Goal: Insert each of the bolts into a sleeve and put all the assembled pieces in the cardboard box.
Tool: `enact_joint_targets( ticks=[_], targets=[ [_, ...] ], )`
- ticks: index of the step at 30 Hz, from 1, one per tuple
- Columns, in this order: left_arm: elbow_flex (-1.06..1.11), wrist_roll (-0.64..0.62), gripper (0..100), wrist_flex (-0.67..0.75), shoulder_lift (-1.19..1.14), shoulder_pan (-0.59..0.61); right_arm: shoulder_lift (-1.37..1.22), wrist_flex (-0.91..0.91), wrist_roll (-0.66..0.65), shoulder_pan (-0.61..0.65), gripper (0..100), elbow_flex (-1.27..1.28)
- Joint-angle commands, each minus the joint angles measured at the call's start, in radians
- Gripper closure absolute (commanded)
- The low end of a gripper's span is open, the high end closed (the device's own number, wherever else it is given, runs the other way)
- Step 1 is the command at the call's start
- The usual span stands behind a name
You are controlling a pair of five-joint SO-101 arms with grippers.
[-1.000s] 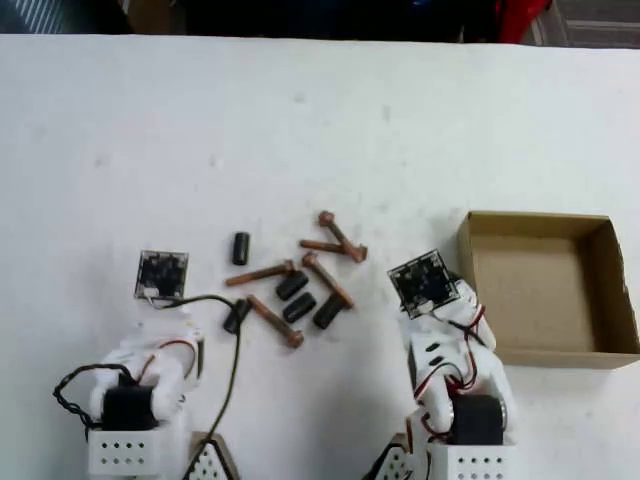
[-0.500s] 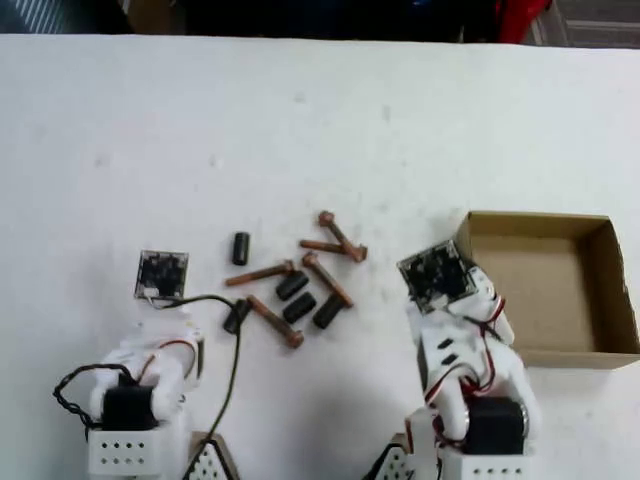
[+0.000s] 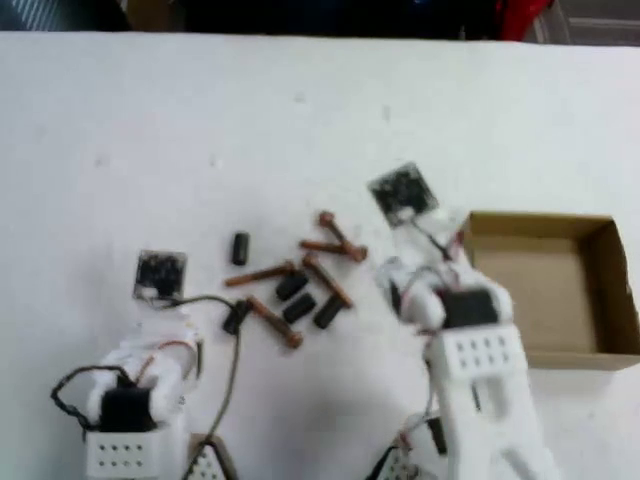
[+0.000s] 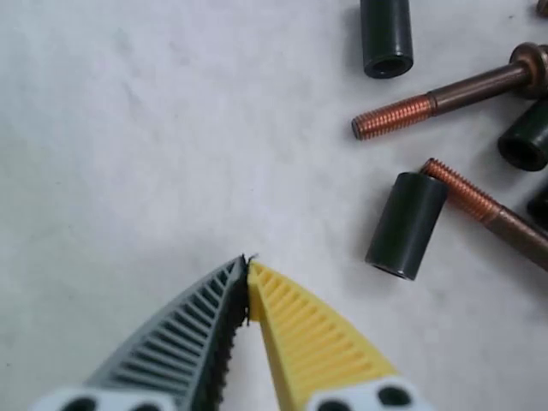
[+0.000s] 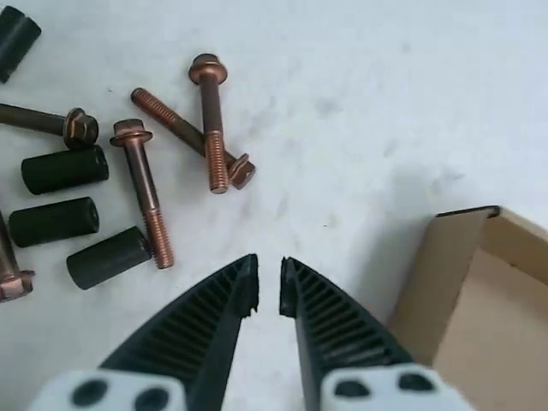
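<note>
Five copper-coloured bolts (image 3: 327,280) with flanged heads lie loose among short black sleeves (image 3: 298,307) mid-table, all separate. The cardboard box (image 3: 550,285) (open-topped) sits to their right. Between them hangs the right gripper (image 5: 268,287), jaws slightly parted, holding nothing. The left gripper (image 4: 247,272) is closed and empty, near a sleeve.

- In the high view, the bolts (image 3: 327,280) and sleeves (image 3: 299,307) are scattered together at mid-frame on the table (image 3: 300,130).
- The cardboard box (image 3: 535,290) is set to their right, at the frame's right edge.
</note>
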State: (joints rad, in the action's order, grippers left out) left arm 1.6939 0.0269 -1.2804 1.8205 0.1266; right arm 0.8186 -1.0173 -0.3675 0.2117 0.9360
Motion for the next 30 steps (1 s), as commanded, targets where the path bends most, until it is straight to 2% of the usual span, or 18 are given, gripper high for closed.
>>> enact_joint_targets(
  ticks=[1,7,11,14,18,25,30],
  targets=[
    [-0.002,-0.011,98,-0.008,0.005,0.005,-0.277,0.068,0.104,0.085,95.3,-0.092],
    [-0.002,-0.011,98,-0.008,0.005,0.005,-0.668,0.048,0.39,0.179,95.3,-0.285],
    [-0.002,-0.011,98,-0.008,0.005,0.005,-0.843,-0.131,0.582,0.213,95.3,-0.456],
    [-0.002,-0.011,98,-0.008,0.005,0.005,-0.898,-0.268,0.672,0.213,95.3,-0.572],
    [-0.002,-0.011,98,-0.008,0.005,0.005,-0.92,-0.372,0.727,0.214,95.4,-0.657],
    [-0.002,-0.011,98,-0.008,0.005,0.005,-0.923,-0.292,0.73,0.289,95.3,-0.631],
    [-0.002,-0.011,98,-0.008,0.005,0.005,-0.923,-0.308,0.73,0.349,95.2,-0.624]
  ],
)
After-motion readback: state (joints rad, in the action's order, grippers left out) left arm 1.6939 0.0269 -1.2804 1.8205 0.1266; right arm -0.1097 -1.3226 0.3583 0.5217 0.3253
